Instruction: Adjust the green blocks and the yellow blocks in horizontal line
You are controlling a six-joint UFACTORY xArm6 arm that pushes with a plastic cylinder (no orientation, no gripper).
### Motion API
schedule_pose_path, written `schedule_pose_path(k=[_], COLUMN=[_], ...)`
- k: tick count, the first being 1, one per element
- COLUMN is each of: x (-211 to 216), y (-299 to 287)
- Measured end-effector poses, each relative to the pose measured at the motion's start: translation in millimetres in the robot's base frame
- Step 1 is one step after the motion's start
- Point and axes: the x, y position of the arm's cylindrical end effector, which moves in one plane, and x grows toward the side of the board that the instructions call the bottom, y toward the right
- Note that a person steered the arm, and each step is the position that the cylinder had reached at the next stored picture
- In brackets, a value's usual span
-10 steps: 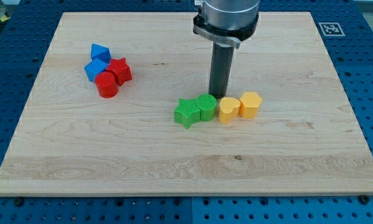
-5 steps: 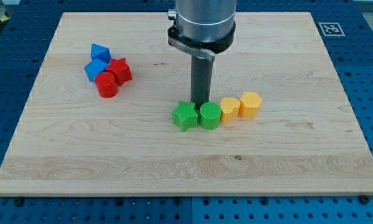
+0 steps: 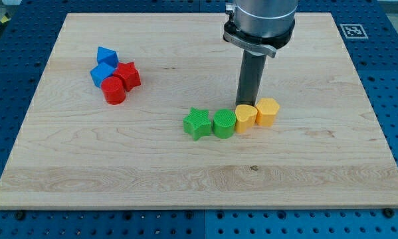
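A green star block (image 3: 197, 123), a green round block (image 3: 224, 123), a yellow heart-shaped block (image 3: 245, 119) and a yellow hexagonal block (image 3: 268, 111) lie in a row across the board's middle, rising slightly to the view's right. Neighbours touch or nearly touch. My tip (image 3: 247, 105) stands just above the yellow heart-shaped block, at its upper edge, between the green round block and the yellow hexagonal block.
A cluster of two blue blocks (image 3: 104, 65) and two red blocks (image 3: 120, 81) sits at the view's upper left. The wooden board (image 3: 185, 179) lies on a blue perforated table, with a marker tag (image 3: 353, 30) at the upper right corner.
My tip moved left, pushing the green round block down and slightly right and the star block slightly down and left, then swung right to stand above the yellow heart-shaped block.
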Motion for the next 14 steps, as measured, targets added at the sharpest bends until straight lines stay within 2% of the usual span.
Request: schedule_pose_path(k=[3,4,7,9,12,14], x=[5.1,-14.6,-11.0,-24.6,9.2,-3.4], y=[0.1,8.5,59.5,39.9,45.3,41.5])
